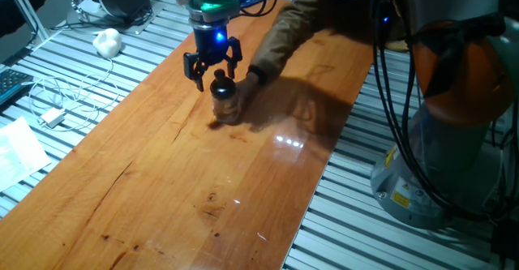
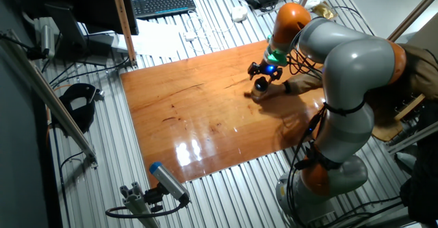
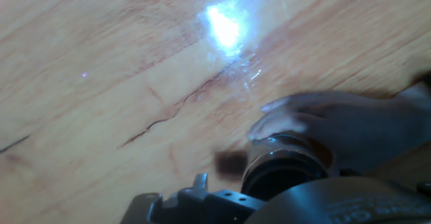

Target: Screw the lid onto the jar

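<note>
The small clear jar stands upright on the wooden table. The glossy black lid sits on top of it. My gripper hangs directly over the lid, its black fingers spread apart on either side and not gripping it. A person's hand holds the jar from the right. In the other fixed view my gripper hovers over the lid and jar. The hand view shows the dark lid low in the frame, with human fingers wrapped behind it.
A person's sleeved arm reaches in from the far right. A white lumpy ball and a white cable lie on the ribbed metal surface to the left. A keyboard sits beyond the table.
</note>
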{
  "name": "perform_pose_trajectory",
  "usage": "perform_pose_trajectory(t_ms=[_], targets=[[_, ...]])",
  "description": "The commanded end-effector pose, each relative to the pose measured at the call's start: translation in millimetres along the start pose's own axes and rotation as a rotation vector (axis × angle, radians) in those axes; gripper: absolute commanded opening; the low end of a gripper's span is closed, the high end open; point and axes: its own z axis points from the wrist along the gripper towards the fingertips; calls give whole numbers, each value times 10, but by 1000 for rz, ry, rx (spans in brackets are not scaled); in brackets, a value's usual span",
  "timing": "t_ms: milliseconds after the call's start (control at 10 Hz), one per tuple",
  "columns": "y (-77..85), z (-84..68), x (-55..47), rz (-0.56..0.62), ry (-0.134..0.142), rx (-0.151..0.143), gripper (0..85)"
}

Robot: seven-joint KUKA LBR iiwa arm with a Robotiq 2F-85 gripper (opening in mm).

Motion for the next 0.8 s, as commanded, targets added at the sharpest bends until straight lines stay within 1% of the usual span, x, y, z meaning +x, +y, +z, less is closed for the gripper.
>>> perform_pose_trajectory(t_ms=[0,100,200,300,400,500,600,700], targets=[[23,-88,-30,-21,18,1,850],[70,-202,-83,-63,38,5,850],[140,-307,-134,-119,49,32,850],[209,-408,-178,-184,59,40,680],[264,-486,-208,-247,68,37,680],[322,-533,-206,-323,83,46,510],[368,-571,-181,-377,83,55,340],[422,-629,-142,-422,87,42,170]])
